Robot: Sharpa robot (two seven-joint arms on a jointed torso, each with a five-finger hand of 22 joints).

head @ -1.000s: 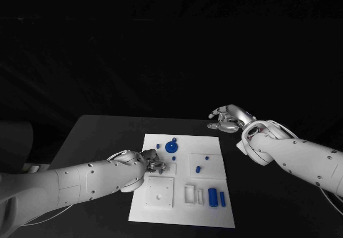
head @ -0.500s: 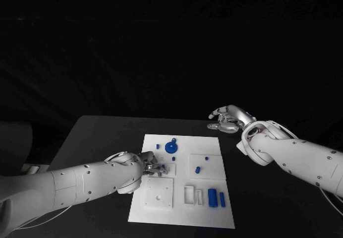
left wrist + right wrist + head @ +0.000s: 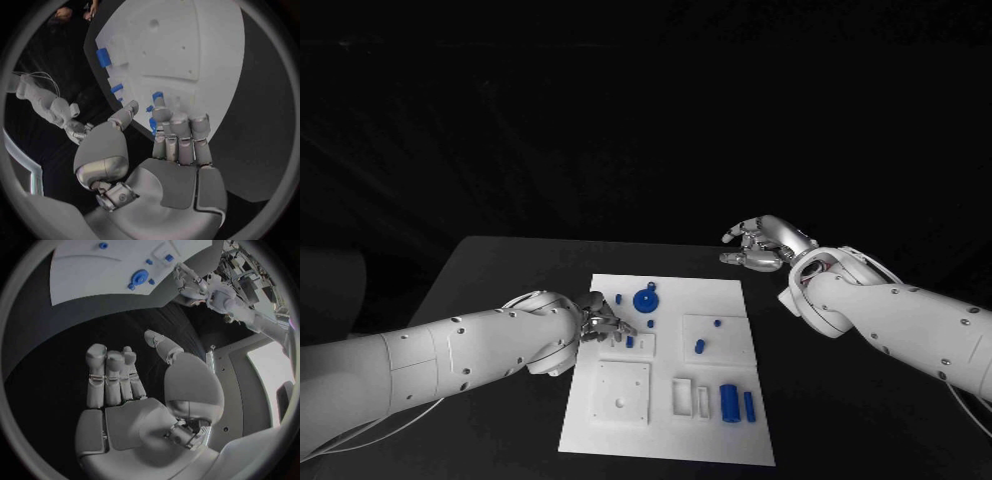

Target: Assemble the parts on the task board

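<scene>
left hand is over the left side of the white board, fingers curled, fingertips by a small blue peg; can't tell if it's gripping. right hand is off the board's far right corner, empty, fingers loosely spread.

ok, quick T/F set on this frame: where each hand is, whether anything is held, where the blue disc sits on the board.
1. The left hand is over the task board. True.
2. The right hand is pressing on the board. False: it is off the board, beyond its far right corner, over the black table.
3. The right hand holds a blue part. False: the right wrist view shows its fingers holding nothing.
4. The round blue disc sits near the board's far edge. True.
</scene>
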